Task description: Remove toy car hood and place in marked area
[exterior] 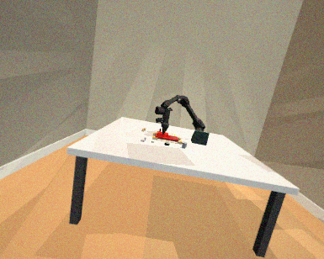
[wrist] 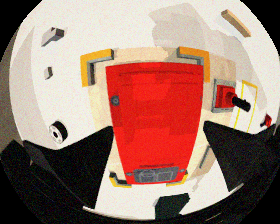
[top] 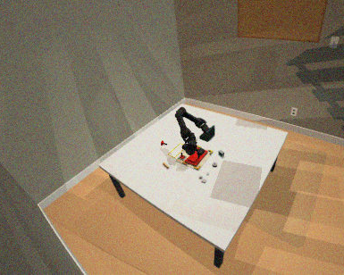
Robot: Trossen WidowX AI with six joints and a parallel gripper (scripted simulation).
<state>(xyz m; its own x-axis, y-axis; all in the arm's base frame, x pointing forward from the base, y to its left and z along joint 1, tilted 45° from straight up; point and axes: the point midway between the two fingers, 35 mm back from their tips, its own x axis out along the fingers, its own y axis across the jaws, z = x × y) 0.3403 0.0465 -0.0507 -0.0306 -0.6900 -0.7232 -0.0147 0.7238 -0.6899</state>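
The red toy car (top: 195, 158) (exterior: 169, 137) (wrist: 158, 107) sits on a beige board with yellow corner brackets. A grey grille (wrist: 155, 175) shows at its lower end in the wrist view. I cannot tell clearly where the hood ends and the body begins; the red top looks unbroken. My gripper (top: 196, 153) (exterior: 165, 131) (wrist: 161, 128) is wide open and empty, close over the car, with one finger at each side of the red top in the wrist view. I cannot tell whether they touch. The marked area, a yellow outline (top: 175, 148) (wrist: 249, 84), lies beside the board.
A red block with a black knob (top: 182, 156) (wrist: 224, 97) sits in a grey socket beside the car. A tan bar (top: 165, 165) (wrist: 236, 23), a small red piece (top: 163, 143) (wrist: 267, 120), a wheel (wrist: 57, 132) and grey blocks (wrist: 53, 36) lie around the board.
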